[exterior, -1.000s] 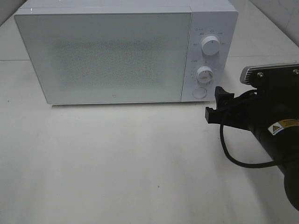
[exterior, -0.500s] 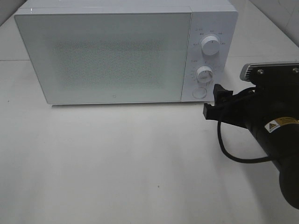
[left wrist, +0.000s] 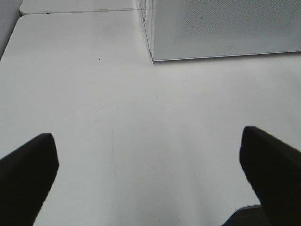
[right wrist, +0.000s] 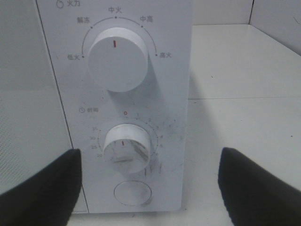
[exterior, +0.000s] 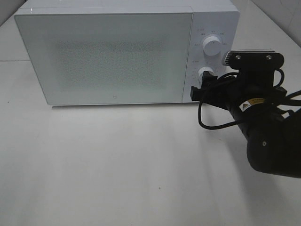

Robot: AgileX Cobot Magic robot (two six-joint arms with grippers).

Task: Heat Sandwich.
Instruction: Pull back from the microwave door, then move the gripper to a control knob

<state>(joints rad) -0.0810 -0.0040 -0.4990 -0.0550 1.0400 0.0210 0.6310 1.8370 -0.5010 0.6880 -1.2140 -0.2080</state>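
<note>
While the right gripper [exterior: 201, 89] was held close before the control panel of the white microwave [exterior: 108, 56], its jaws were seen spread wide, with nothing gripped between them. In the right wrist view, the two dark fingers [right wrist: 42, 188] were shown on either side of the lower part of the panel, with the lower knob [right wrist: 128, 143] and the round button [right wrist: 133, 193] framed in the gap. Whether either was touched could not be told. The upper knob [right wrist: 117, 59] was set with its red mark pointing straight up, and the red mark of the lower knob was placed beneath the zero of its scale. Dark scuffs were noted on the panel beside the lower knob. The frosted door [exterior: 113, 59] of the microwave was shut.

From the high camera, a black cable [exterior: 211, 125] was seen looped below the right arm [exterior: 268, 141], over the white table [exterior: 117, 165].

The left gripper [left wrist: 150, 174] was shown only by its own wrist camera, held above bare tabletop with its jaws fully apart and nothing between them; a lower corner of the microwave was seen ahead of it.

The sandwich was shown in no view, so its place could not be told.
</note>
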